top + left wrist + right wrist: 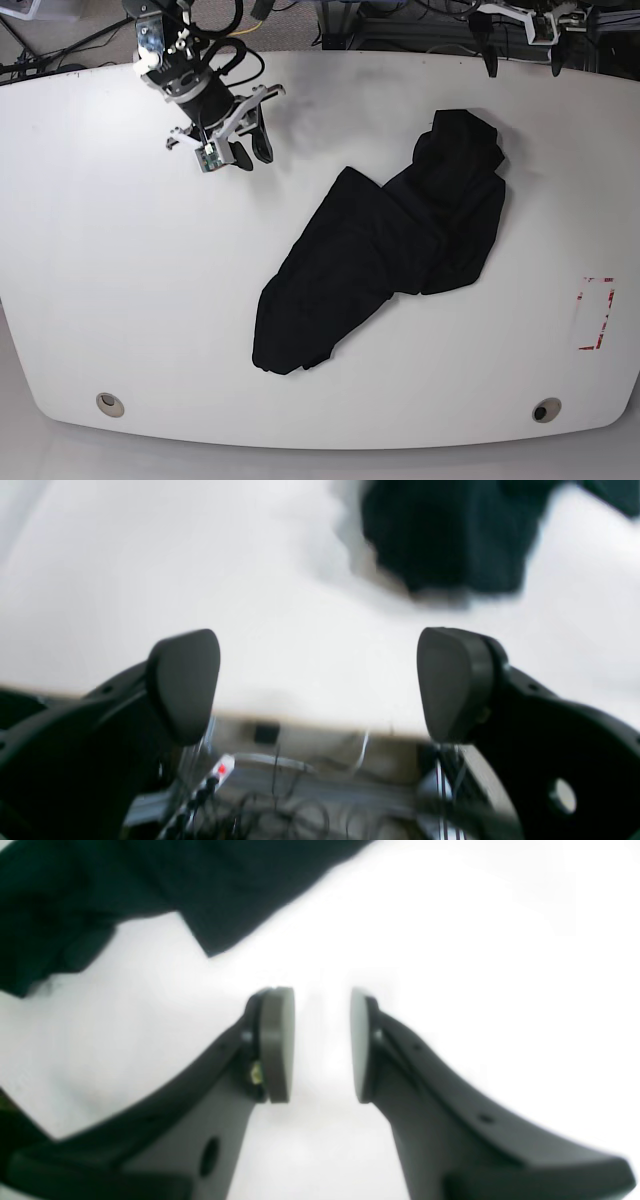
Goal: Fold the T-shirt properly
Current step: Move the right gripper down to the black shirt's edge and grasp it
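The T-shirt (pixel 390 260) lies crumpled in a long dark heap on the white surface (pixel 120 290), not spread flat, so folding has not begun in any useful sense. Its long axis runs on a diagonal, from a bunched end toward the far edge of the surface to a blunter end toward the near edge.

The right hand (pixel 243 150) hovers over bare surface, well apart from the shirt. Its fingers stand a little apart with nothing between them. In its own wrist view the cloth (pixel 150 885) fills the upper left corner, ahead of the hand and off to one side, with white surface between fingertips and fabric.

The left hand (pixel 522 55) hangs above the surface, just inside its far edge. Its fingers are spread wide and empty, as the left wrist view shows (pixel 320 685). From there the bunched end of the shirt (pixel 450 535) lies ahead and slightly to the side.

By my reading the left hand is nearer the far end of the heap, while the right hand faces its long flank. Each hand likely needs to take a separate end to pull the shirt out flat.
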`<move>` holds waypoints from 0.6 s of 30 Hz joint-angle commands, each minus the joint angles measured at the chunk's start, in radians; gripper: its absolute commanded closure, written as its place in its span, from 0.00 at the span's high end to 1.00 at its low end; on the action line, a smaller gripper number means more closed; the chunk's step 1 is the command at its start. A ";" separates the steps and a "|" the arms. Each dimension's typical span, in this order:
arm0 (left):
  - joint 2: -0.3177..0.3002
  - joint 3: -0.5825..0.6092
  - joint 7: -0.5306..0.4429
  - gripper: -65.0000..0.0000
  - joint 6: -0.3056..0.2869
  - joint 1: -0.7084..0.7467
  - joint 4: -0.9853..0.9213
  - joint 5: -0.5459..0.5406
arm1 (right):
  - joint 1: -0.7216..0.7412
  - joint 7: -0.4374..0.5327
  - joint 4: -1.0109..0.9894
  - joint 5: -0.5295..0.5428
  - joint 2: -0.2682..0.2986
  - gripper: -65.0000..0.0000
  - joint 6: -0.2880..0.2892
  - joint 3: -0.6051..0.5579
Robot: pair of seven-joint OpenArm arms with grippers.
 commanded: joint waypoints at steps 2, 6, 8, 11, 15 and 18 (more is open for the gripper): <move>-0.003 -0.018 -0.025 0.91 0.001 0.005 0.016 0.001 | 0.086 -0.051 0.011 0.005 -0.019 0.41 -0.007 0.008; -0.005 -0.019 -0.025 0.90 -0.001 -0.018 0.016 0.007 | 0.201 -0.124 -0.032 0.005 -0.044 0.57 -0.007 0.008; -0.005 -0.019 -0.025 0.90 -0.001 -0.031 0.013 0.007 | 0.259 -0.147 -0.067 0.007 -0.045 0.58 -0.007 0.008; -0.005 -0.019 -0.025 0.90 -0.001 -0.051 0.010 0.009 | 0.350 -0.178 -0.150 0.007 -0.073 0.58 -0.007 0.008; -0.006 -0.021 -0.025 0.90 -0.001 -0.066 0.008 0.011 | 0.465 -0.207 -0.271 0.007 -0.085 0.58 -0.007 0.008; -0.006 -0.021 -0.025 0.90 -0.001 -0.069 0.008 0.011 | 0.555 -0.209 -0.385 0.007 -0.087 0.58 -0.007 0.008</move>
